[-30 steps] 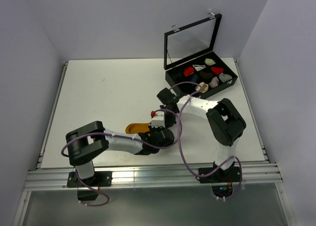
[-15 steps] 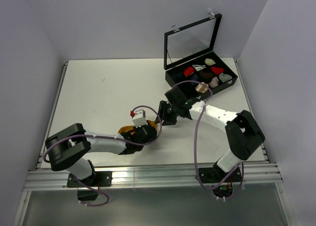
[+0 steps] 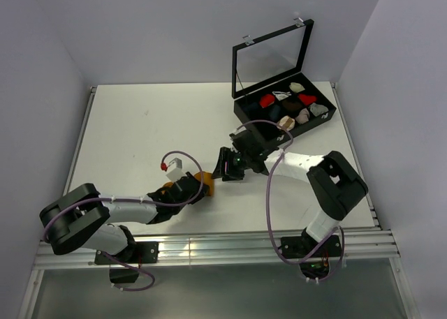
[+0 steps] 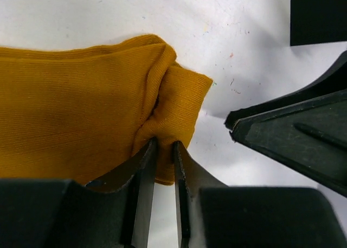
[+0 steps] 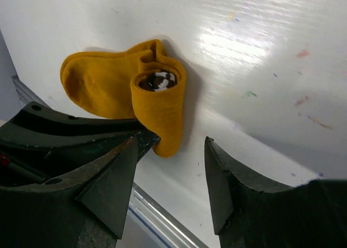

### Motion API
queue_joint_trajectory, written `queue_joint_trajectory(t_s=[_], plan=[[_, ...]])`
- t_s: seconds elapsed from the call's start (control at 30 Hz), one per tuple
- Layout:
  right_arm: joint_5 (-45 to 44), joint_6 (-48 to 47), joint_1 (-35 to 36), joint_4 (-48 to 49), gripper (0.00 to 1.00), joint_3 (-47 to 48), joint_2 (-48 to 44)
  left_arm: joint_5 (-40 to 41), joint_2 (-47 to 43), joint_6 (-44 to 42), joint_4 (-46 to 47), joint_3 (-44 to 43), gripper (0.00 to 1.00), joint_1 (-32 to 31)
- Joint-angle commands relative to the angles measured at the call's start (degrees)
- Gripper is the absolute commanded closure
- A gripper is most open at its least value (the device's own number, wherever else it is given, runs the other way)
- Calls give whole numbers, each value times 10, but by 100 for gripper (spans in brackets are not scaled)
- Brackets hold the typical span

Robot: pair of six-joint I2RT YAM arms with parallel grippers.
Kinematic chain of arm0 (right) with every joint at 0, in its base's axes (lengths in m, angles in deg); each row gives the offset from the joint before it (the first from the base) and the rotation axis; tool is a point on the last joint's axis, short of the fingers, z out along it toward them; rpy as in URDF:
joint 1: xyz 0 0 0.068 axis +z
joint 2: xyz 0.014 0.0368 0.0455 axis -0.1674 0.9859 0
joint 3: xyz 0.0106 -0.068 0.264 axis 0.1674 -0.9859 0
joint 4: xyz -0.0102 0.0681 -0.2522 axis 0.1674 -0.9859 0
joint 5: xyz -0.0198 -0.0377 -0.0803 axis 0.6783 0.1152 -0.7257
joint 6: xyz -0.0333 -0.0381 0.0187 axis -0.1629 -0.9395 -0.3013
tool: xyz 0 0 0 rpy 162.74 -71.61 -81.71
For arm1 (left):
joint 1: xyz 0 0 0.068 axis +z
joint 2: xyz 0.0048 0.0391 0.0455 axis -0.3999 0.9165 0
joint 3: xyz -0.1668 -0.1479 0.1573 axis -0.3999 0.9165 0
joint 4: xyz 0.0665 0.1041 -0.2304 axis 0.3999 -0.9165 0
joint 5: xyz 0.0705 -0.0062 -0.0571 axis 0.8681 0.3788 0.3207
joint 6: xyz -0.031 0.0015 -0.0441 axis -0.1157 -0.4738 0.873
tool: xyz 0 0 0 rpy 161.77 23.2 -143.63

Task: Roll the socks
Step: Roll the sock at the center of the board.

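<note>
One mustard sock (image 3: 204, 181) in sight, rolled only at one end, lying on the desk (image 3: 140, 123) near the middle of its front edge. A dark white-striped cuff (image 5: 157, 81) shows inside the roll's open end; whether that is a second sock, can't tell. Two hands: left hand (image 4: 164, 146) pinched almost closed on a fold of the sock; right hand (image 5: 171, 142) spread wide just beside the roll, holding nothing. Broad desk surface to the left and behind. One open case (image 3: 239, 112) far right, its bundles (image 3: 267, 101) too small to count.

I am clamping my left gripper (image 4: 164, 145) on the socks (image 4: 70, 107), holding my right gripper (image 5: 172, 142) spread wide just beside.
</note>
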Motion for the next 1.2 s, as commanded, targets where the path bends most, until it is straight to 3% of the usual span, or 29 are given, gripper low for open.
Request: queue_joint_trajectory(t_s=[0.0, 0.43, 0.6, 0.73, 0.77, 0.9, 1.17], plan=[[28, -22, 12, 75, 40, 4, 16, -40, 3, 21, -38, 37, 75, 15], [90, -30, 25, 163, 39, -9, 99, -75, -11, 37, -32, 68, 74, 35], [93, -30, 26, 191, 44, -17, 123, -85, -16, 43, -36, 76, 74, 40], [101, -40, 25, 195, 64, -17, 132, -83, -22, 41, -51, 75, 73, 44], [95, -43, 25, 189, 74, -16, 130, -82, -27, 34, -55, 74, 73, 44], [42, -86, 24, 119, 100, 0, 110, -65, -43, 7, -108, 45, 70, 49], [-43, -157, 12, -13, 100, 37, 61, -13, -105, -37, -221, -1, 66, 55]])
